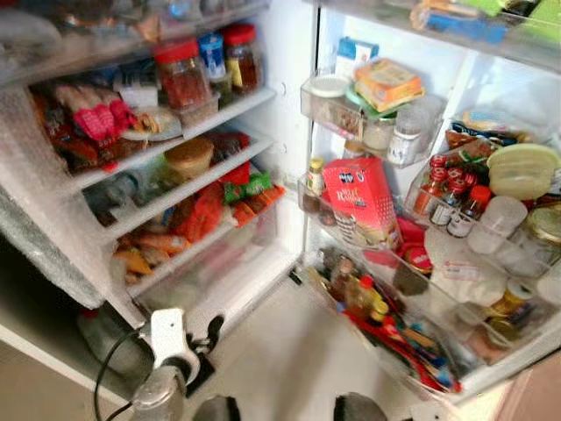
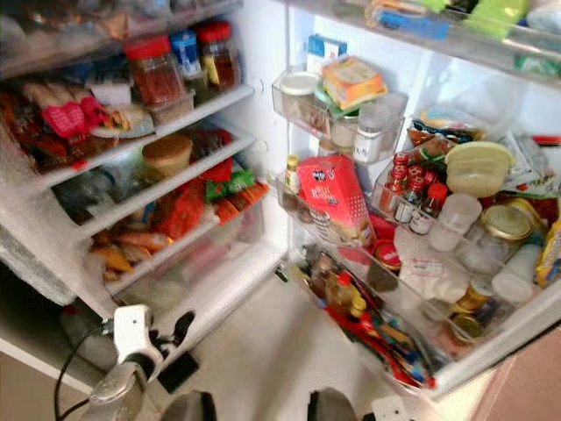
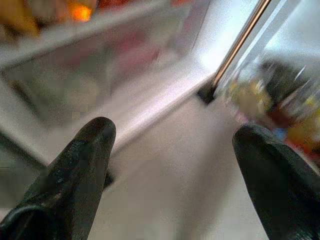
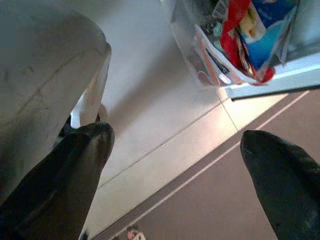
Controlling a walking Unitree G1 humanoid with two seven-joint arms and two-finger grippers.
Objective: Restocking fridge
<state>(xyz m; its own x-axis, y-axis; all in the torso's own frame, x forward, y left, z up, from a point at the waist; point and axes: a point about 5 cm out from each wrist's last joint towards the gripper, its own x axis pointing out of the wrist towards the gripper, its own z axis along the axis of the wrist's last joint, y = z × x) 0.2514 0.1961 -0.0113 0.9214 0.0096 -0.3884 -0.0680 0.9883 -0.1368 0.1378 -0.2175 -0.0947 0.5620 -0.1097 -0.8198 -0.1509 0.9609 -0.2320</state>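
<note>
The fridge stands open before me, with packed shelves (image 1: 166, 145) on the left and its door (image 1: 438, 263) swung out on the right. My left gripper (image 1: 209, 344) hangs low by the fridge's bottom edge, in front of the clear drawer (image 1: 219, 263). In the left wrist view that gripper (image 3: 172, 150) is open with nothing between its fingers. My right gripper (image 4: 175, 150) is open too and holds nothing; it hangs over the floor, with the door's lower corner (image 4: 260, 80) ahead of it.
Red-lidded jars (image 1: 182, 74) stand on an upper shelf. The door racks hold a red carton (image 1: 361, 202), small bottles (image 1: 451, 197), tubs (image 1: 521, 171) and, lowest, bottles and packets (image 1: 386, 324). Pale floor (image 1: 289, 360) lies between fridge and door.
</note>
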